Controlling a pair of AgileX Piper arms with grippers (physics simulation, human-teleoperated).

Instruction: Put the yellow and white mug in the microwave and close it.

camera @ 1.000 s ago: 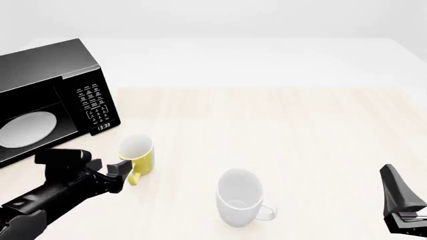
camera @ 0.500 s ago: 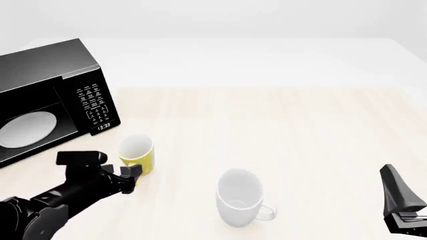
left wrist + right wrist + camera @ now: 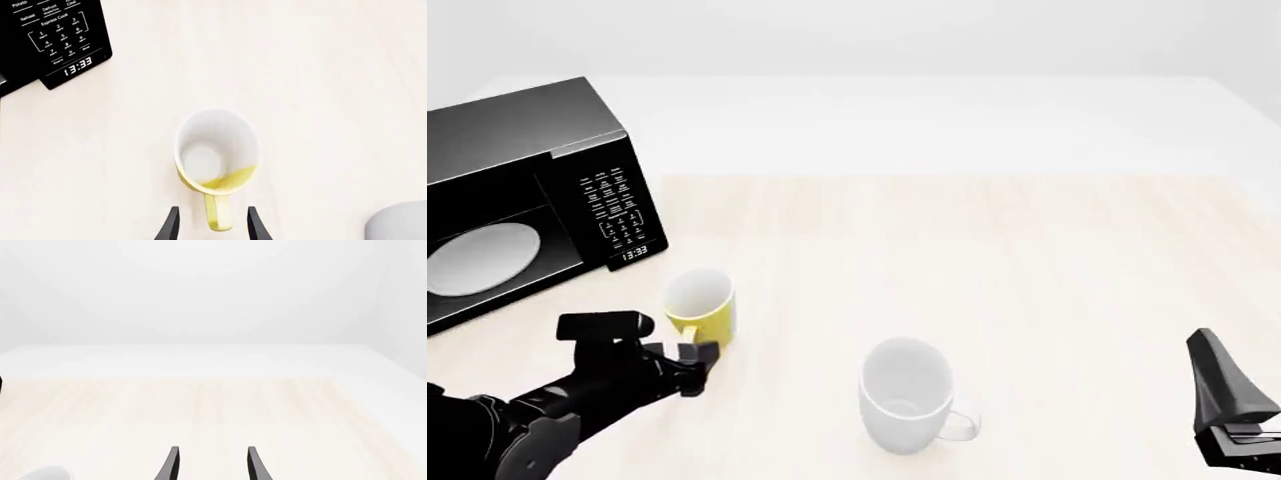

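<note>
2 black fingertips of the left gripper sit spread on either side of the yellow handle of the small yellow and white mug, not touching it yet afaict. In the front view the mug stands upright on the pale wood table, just off the big black boxy microwave at about 5 o'clock from its white-button control panel. Door looks swung open, white round turntable plate showing.

Tips imo: keep the handle centred between the pads, push in a bit deeper before closing, else it'll pivot when lifted. Squeeze slow. Lift straight up b4 heading to 10 o'clock.

Larger plain white mug is at 4 o'clock from the yellow one, well apart. Right gripper is spread too, holding nothing, parked at the table's near right.
</note>
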